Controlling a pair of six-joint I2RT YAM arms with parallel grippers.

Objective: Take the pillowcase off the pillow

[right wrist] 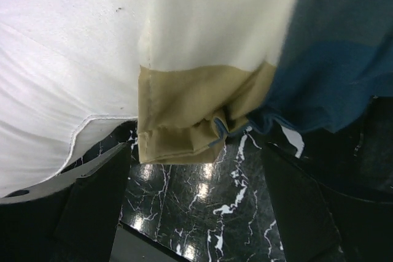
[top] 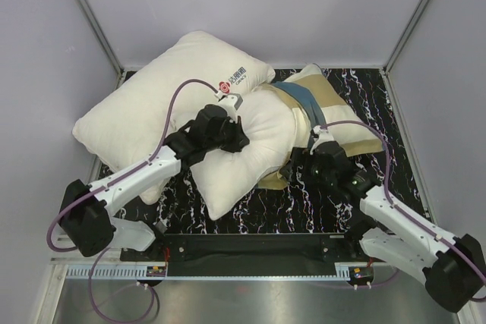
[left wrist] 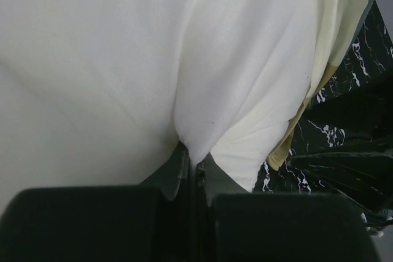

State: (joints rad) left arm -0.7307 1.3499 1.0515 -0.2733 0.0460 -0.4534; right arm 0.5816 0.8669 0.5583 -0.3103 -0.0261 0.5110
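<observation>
The plain off-white pillow (top: 254, 146) lies slantwise in the middle of the table, its right end still inside the checked pillowcase (top: 338, 111). My left gripper (top: 243, 142) is shut on a pinch of the pillow's white fabric (left wrist: 202, 90); the fold runs between the closed fingertips (left wrist: 195, 162). My right gripper (top: 298, 160) is open at the pillowcase's near edge. In the right wrist view the tan hem (right wrist: 190, 121) and teal check (right wrist: 331, 59) hang just beyond the spread fingers (right wrist: 92, 194), with nothing between them. The bare pillow (right wrist: 61, 59) fills the left of that view.
A second white pillow with a red printed logo (top: 171, 92) lies at the back left, overlapped by the plain one. The table top is black marble with white veins (top: 304, 210). Pale walls close the cell on the left, back and right.
</observation>
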